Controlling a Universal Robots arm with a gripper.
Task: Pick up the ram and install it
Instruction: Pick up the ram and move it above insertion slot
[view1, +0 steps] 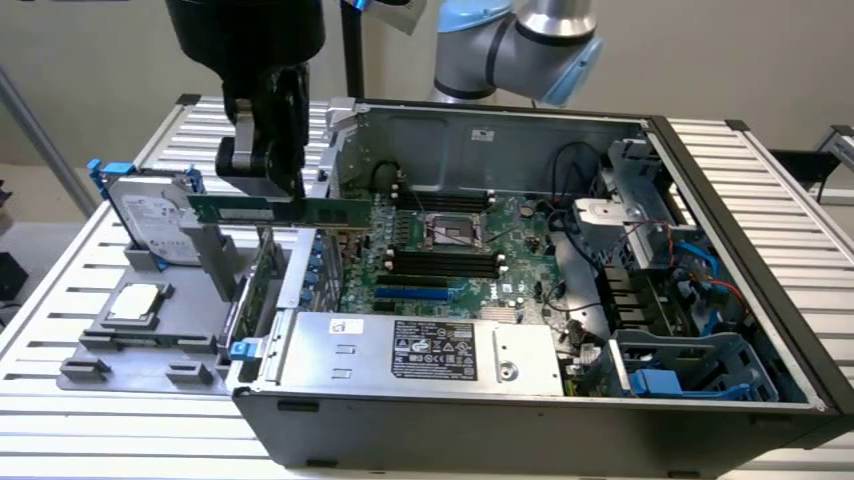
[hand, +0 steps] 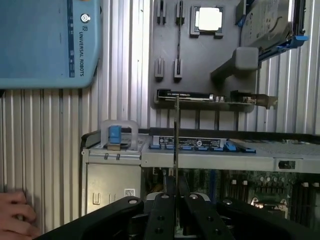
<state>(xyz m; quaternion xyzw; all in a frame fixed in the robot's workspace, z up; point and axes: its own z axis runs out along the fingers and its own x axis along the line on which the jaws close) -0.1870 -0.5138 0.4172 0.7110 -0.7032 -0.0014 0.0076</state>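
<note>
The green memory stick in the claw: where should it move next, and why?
Probably sideways, toward the exterior view's right, until it is above the black memory slots. The gripper is shut on the ram, which hangs in the air over the wall of the computer case on the exterior view's left, short of those slots.

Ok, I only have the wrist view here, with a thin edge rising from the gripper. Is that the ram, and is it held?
Observer: Yes. In the exterior view the gripper is shut on the ram, a green stick held level and gripped near its middle.
Operator: Is it in a slot?
Observer: No. It hangs in the air over the computer case edge at the exterior view's left, apart from the motherboard.
Operator: Where are the slots?
Observer: The long black memory slots lie on both sides of the CPU socket, further to that view's right than the ram.
</note>
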